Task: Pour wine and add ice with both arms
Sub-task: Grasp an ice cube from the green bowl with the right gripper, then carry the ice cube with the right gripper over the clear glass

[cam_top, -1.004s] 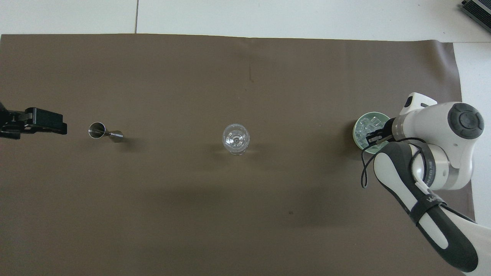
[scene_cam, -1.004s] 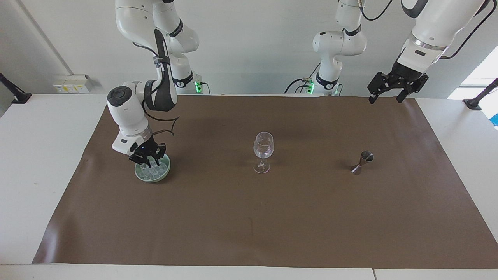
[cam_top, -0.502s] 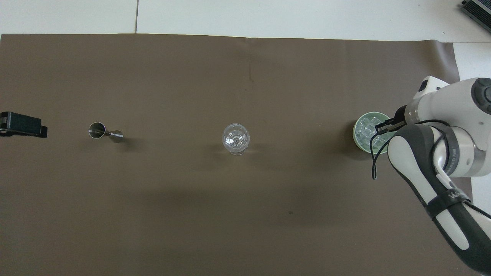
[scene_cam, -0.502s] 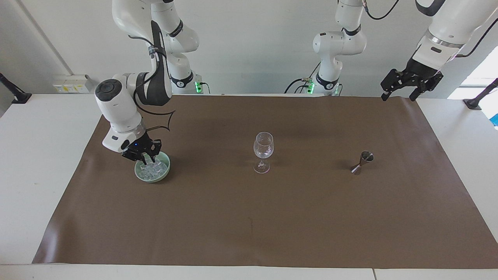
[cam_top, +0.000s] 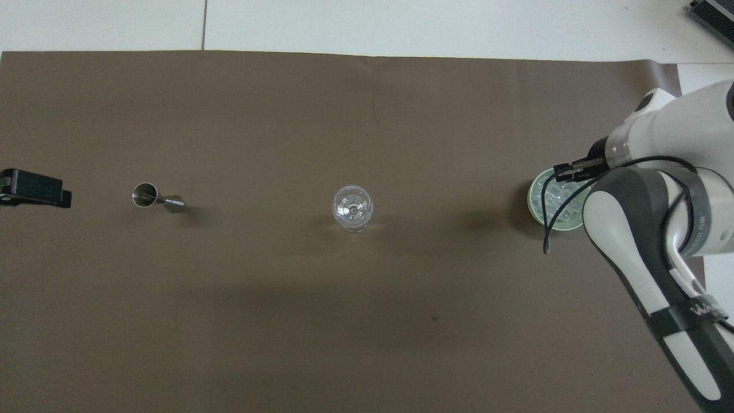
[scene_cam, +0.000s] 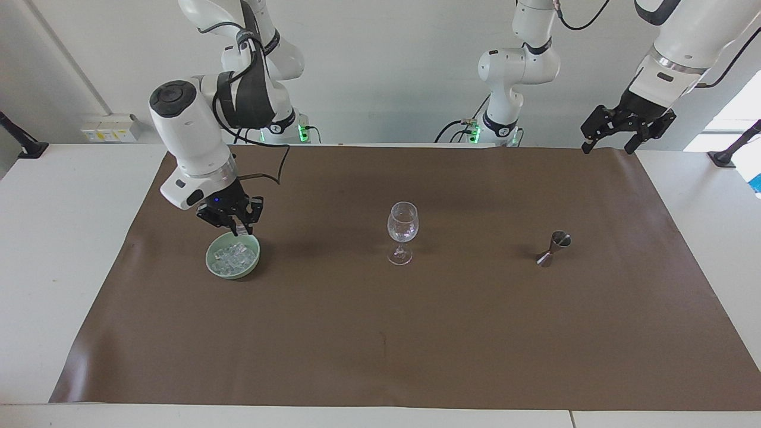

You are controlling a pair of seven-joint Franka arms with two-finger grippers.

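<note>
A clear wine glass (scene_cam: 402, 229) (cam_top: 352, 207) stands upright mid-mat; no wine shows in it, and the wine is out of view. The ice (scene_cam: 235, 254) (cam_top: 549, 198) lies heaped in a pale green bowl (scene_cam: 211, 261) (cam_top: 531, 201) toward the right arm's end. My right gripper (scene_cam: 239, 229) (cam_top: 565, 174) hangs well above the bowl's rim on the side away from the robots, shut on a small glassy piece of ice. My left gripper (scene_cam: 612, 141) (cam_top: 34, 192) waits open, high over the mat's edge at the left arm's end.
A small steel jigger (scene_cam: 553, 248) (cam_top: 156, 198) stands on the brown mat (scene_cam: 380, 333) between the glass and the left arm's end. White tabletop (scene_cam: 59, 238) borders the mat on all sides.
My right gripper rose out of the ice bowl, still shut, and now hangs above its rim. The left gripper drew back toward its end of the table, then held still.
</note>
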